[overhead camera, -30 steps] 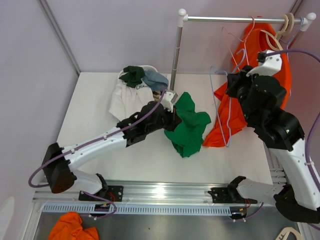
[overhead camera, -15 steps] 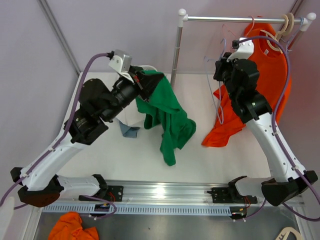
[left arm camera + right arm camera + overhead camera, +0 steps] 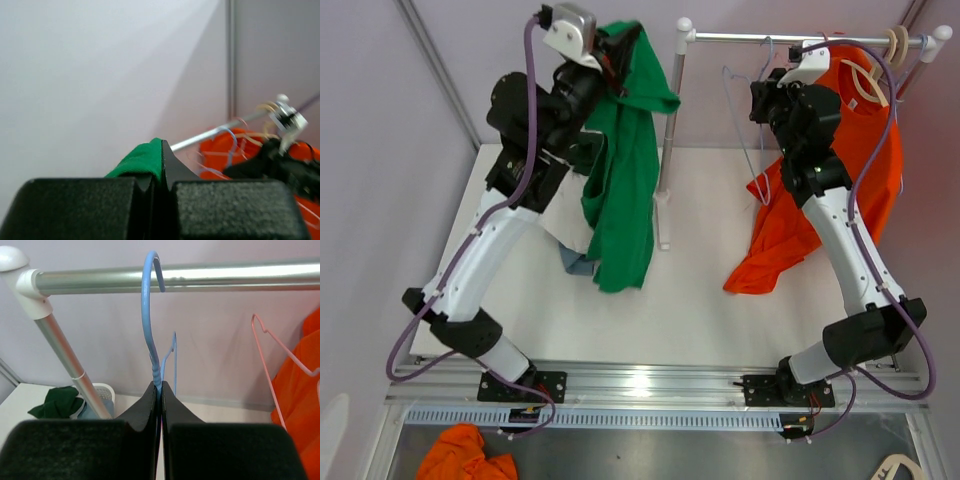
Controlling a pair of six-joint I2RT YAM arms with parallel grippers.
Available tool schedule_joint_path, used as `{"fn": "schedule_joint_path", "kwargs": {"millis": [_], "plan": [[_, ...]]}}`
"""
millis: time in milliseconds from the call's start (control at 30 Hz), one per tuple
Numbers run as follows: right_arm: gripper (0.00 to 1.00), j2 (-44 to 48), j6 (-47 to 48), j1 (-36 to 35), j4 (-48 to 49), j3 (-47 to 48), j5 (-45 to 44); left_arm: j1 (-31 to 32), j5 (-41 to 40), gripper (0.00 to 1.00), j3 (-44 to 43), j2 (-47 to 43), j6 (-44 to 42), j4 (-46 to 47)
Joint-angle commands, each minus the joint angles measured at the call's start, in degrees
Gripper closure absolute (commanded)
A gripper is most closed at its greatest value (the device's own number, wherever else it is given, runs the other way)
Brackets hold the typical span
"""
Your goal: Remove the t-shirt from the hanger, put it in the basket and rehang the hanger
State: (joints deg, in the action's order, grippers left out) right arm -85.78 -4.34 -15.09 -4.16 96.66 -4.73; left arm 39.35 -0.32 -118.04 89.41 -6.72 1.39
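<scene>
Top camera looks down on the counter (image 3: 720,310) from behind the arms; each wrist camera looks close past its jaws at the rail (image 3: 225,277).

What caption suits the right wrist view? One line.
Jaws shut on the blue hanger, its hook over the steel rail.

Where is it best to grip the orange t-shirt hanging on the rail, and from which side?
Probably the orange t-shirt by its loose lower corner, coming from the middle of the table: it hangs free there, clear of the rail.
</scene>
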Motion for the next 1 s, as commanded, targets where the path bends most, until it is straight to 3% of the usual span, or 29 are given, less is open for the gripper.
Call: {"fn": "schedule_joint_path", "kwargs": {"millis": [0, 133, 400, 567, 733, 967], "plan": [[1.0, -1.8, 1.0, 1.6, 7.4, 3.7, 2.5, -4.3, 3.1, 0.99, -15.0, 4.3, -3.6, 5.9], [1.0, -5.1, 1.5, 2.7, 7.9, 7.7, 2.4, -9.9, 4.6, 0.99, -24.1, 12.3, -2.3, 6.0], [1.0, -11.2, 2.4, 4.0, 9.5, 13.8, 0.4, -23.9, 10.1, 0.99, -25.3, 17.6, 9.4, 10.9], [1.0, -13.4, 2.1, 4.4, 12.2, 14.4, -0.8, -25.5, 10.3, 0.99, -13.5, 18.2, 10.8, 15.7], [1.0, -18.0, 2.1, 4.6, 7.5, 19.8, -0.3, -25.8, 9.9, 0.99, -7.2, 21.2, 15.8, 16.4], [1.0, -16.1, 1.8, 5.1, 6.6, 15.4, -1.6, -25.8, 8.4, 0.99, 6.2, 21.1, 21.8, 16.8]]}}
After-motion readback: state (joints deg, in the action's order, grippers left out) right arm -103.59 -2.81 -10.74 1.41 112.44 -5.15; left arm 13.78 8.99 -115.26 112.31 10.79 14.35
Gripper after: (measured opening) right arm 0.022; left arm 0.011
